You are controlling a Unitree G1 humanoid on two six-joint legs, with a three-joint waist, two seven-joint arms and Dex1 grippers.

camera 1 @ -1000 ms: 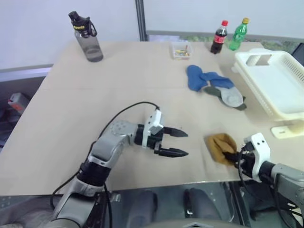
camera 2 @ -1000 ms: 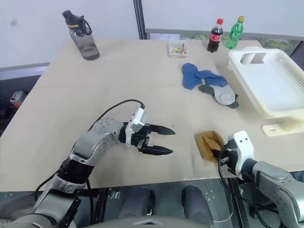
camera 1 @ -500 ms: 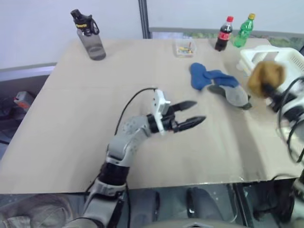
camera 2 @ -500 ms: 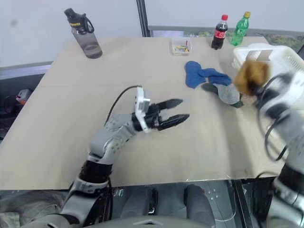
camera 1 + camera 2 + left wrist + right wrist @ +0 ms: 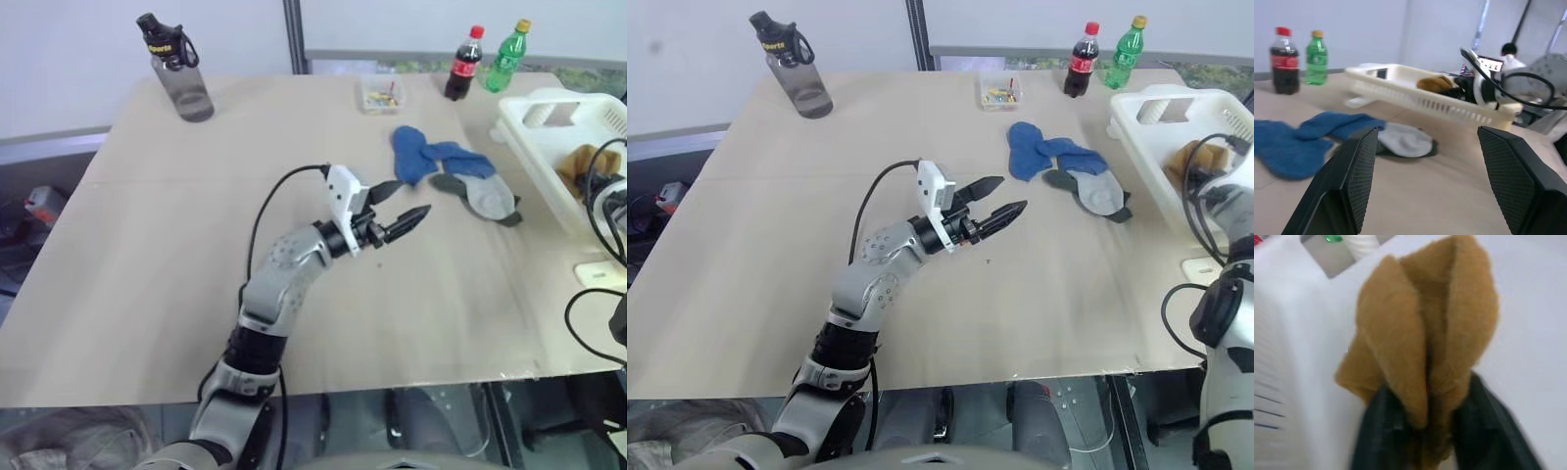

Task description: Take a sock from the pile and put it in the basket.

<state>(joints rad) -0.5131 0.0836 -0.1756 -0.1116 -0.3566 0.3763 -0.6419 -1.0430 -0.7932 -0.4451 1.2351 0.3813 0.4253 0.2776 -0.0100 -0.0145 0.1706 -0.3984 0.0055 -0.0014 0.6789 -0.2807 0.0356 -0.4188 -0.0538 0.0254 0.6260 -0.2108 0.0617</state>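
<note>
**Over the basket: yellow sock between the fingers**

At the right edge, we see our right pincer point(image 5: 1422, 431) mostly cut off, its black fingers point(image 5: 1383, 431) closed on a fuzzy mustard-yellow sock point(image 5: 1425, 333), folded into two lobes, over the white slatted basket point(image 5: 549, 162). Whether the sock touches the basket floor we cannot tell. Our left pincer point(image 5: 404, 208) hovers with jaws apart, empty, near the blue and grey pile point(image 5: 451, 171) on the bench point(image 5: 147, 245).

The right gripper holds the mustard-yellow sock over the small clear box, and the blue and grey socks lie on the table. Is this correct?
Not quite. The right gripper holds the mustard-yellow sock over the white basket, not the small clear box, as the left eye view shows. The blue sock and grey sock do lie on the table.
</note>
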